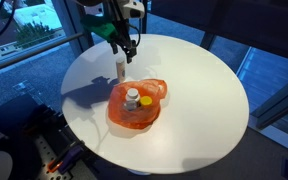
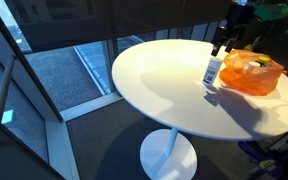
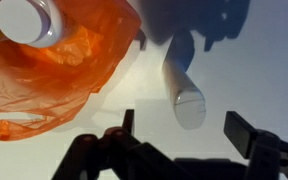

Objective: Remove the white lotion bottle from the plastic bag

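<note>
Glass walls and dark flooring surround a round white table, bare except near its middle. An orange plastic bag sits there, slumped and open at the top, with a white-capped container and a yellow-capped one inside it. The white lotion bottle stands upright on the table just beyond the bag's far-left edge, outside it. In the wrist view it is apart from the plastic.

The tool hovers directly above the bottle with its fingers spread wide, pinching nothing. In the wrist view the bottle's top lies between the two fingertips.

I judge the bottle to be light, stiff plastic with a smooth, somewhat slippery skin. It is tall and narrow, so a nudge from one finger would tip it. The best hold looks to be across the body around mid-height, squeezing squarely. The bag itself is thin and limp and would drag along if snagged.
</note>
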`<state>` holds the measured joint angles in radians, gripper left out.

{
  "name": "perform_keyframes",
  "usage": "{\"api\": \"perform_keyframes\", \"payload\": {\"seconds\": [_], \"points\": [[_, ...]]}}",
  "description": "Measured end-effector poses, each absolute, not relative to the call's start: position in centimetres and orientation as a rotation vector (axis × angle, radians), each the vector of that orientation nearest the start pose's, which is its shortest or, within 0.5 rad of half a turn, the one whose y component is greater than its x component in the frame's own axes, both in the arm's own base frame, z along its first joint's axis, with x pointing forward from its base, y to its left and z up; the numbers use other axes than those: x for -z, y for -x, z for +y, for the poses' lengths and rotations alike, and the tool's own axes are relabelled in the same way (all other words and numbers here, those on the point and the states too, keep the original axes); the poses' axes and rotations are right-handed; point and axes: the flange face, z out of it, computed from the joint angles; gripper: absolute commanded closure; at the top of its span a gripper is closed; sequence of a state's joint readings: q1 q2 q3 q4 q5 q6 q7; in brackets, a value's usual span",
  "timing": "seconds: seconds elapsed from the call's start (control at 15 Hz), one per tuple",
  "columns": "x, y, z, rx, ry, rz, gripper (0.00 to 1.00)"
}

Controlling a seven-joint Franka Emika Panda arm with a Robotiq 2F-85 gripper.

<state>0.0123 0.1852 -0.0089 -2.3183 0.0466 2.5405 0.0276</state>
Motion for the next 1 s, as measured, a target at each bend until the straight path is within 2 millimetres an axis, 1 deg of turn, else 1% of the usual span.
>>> {"api": "perform_keyframes", "payload": {"seconds": [0.27, 0.47, 0.73, 1.0], "points": [[-30.8, -53.1, -1.0, 0.074, 3.115, 0.148, 0.00], [-34.0, -53.4, -1.9, 0.076, 3.153, 0.200, 0.00], [-37.9, -53.2, -3.1, 0.008, 3.177, 0.248, 0.00], [-41.7, -52.6, -4.6, -0.069, 3.153, 0.246, 0.00]]}}
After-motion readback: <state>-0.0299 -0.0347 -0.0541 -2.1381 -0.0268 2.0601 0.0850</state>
